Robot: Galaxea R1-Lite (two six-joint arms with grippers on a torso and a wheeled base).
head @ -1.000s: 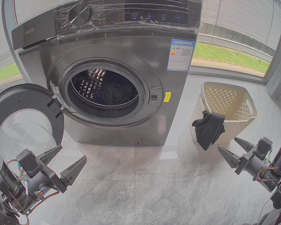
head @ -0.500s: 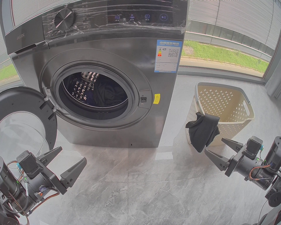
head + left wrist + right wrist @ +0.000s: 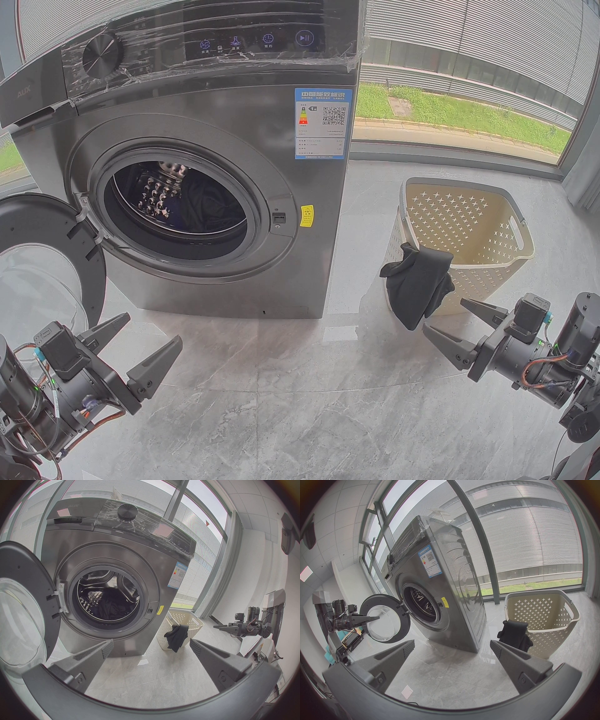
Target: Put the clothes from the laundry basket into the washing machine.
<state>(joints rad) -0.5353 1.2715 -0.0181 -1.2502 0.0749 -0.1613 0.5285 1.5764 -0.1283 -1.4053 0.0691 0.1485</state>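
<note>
The grey washing machine stands with its round door swung open to the left, and dark clothes lie in the drum. To its right is a cream laundry basket with a black garment draped over its near rim. My right gripper is open, well above the floor, just right of the garment's hanging end and apart from it. My left gripper is open and empty, in front of the open door. From the right wrist, its gripper faces the garment.
Grey tiled floor spreads in front of the machine and basket. Behind the basket runs a window wall with a low sill. The open door juts out over the floor near my left arm.
The head camera has swung right, so machine and basket sit further left in the picture. My right gripper has come closer to the hanging garment. The left arm has moved too, at the same height.
</note>
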